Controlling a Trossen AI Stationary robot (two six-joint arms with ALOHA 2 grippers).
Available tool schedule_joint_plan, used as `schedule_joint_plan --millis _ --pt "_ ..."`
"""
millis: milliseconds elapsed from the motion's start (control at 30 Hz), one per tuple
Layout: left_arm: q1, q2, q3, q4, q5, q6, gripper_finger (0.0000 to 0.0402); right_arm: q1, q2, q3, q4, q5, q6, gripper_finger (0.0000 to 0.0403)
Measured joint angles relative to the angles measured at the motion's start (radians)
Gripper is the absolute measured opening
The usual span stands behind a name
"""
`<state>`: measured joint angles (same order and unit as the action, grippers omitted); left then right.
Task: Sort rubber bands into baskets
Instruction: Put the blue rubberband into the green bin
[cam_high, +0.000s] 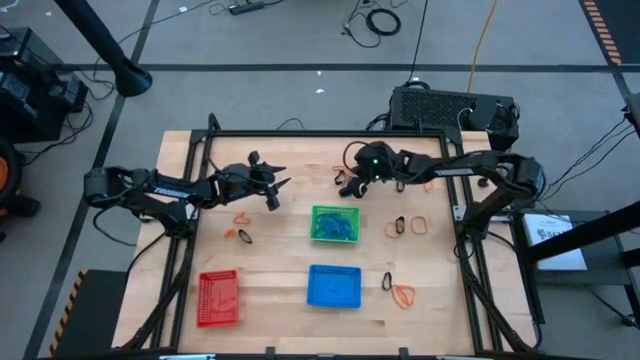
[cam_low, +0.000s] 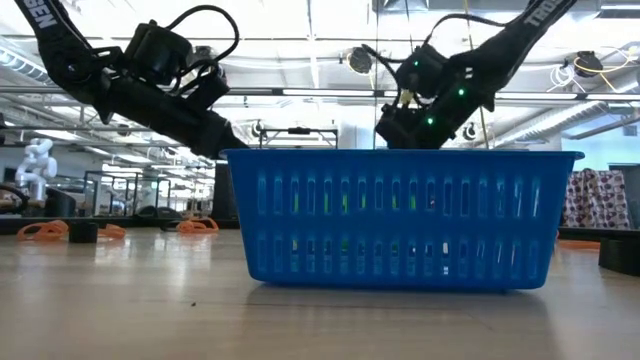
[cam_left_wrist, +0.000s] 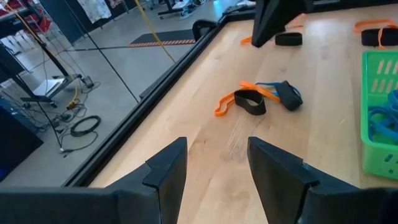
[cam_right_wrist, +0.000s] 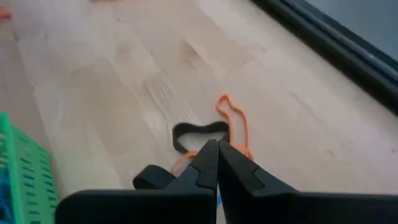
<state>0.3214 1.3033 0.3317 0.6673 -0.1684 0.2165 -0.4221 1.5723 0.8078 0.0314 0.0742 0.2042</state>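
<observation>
your right gripper (cam_right_wrist: 217, 163) has its fingers pressed together at the far side of the table, just above a small tangle of rubber bands (cam_right_wrist: 211, 134), two black loops, some orange and some blue, lying flat on the wood. whether a strand is caught between the tips you cannot tell; the fingers hide the near edge of the pile. your left gripper (cam_left_wrist: 214, 171) hangs with its fingers apart over bare wood, holding nothing, with that same little knot of orange, black and blue bands (cam_left_wrist: 261, 98) ahead of it.

more loops lie scattered to the right of the green basket (cam_high: 335, 224), which already holds blue ones; the blue basket (cam_high: 333, 285) and red basket (cam_high: 218, 297) stand nearer the front edge.

expect these bands to weigh almost nothing, flop limp, and stretch or snap back if you drag them. they lie thin against the table, so pinch low, across a single strand where it arches or crosses another, and lift gently, since tangled neighbours will probably come along.
</observation>
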Motion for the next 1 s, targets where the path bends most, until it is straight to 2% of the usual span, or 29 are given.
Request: schedule_joint_plan --millis 200,500,600,733,867,900,1000 --pt "0.0 0.0 0.0 0.002 0.0 0.0 0.0177 -0.001 0.089 0.0 0.004 0.005 0.036 0.0022" --pt "0.0 0.0 0.0 0.005 0.0 -0.001 0.0177 -0.003 0.174 0.0 -0.007 0.006 0.076 0.0115" --pt "0.0 0.0 0.0 0.005 0.0 -0.001 0.0177 -0.003 0.186 0.0 -0.032 0.005 0.088 0.0132" --pt "0.0 0.0 0.0 0.005 0.0 -0.001 0.0177 -0.003 0.187 0.004 -0.084 0.005 0.104 0.0112" --pt "0.0 0.0 0.0 0.005 0.0 -0.001 0.0177 -0.002 0.155 0.0 -0.119 0.002 0.077 0.0025" --pt "0.0 0.0 0.0 0.005 0.0 -0.001 0.0177 -0.001 0.142 -0.002 -0.123 -0.002 0.066 0.0014" --pt "0.0 0.0 0.0 0.005 0.0 -0.001 0.0177 -0.001 0.092 -0.001 -0.08 -0.001 0.042 0.0009"
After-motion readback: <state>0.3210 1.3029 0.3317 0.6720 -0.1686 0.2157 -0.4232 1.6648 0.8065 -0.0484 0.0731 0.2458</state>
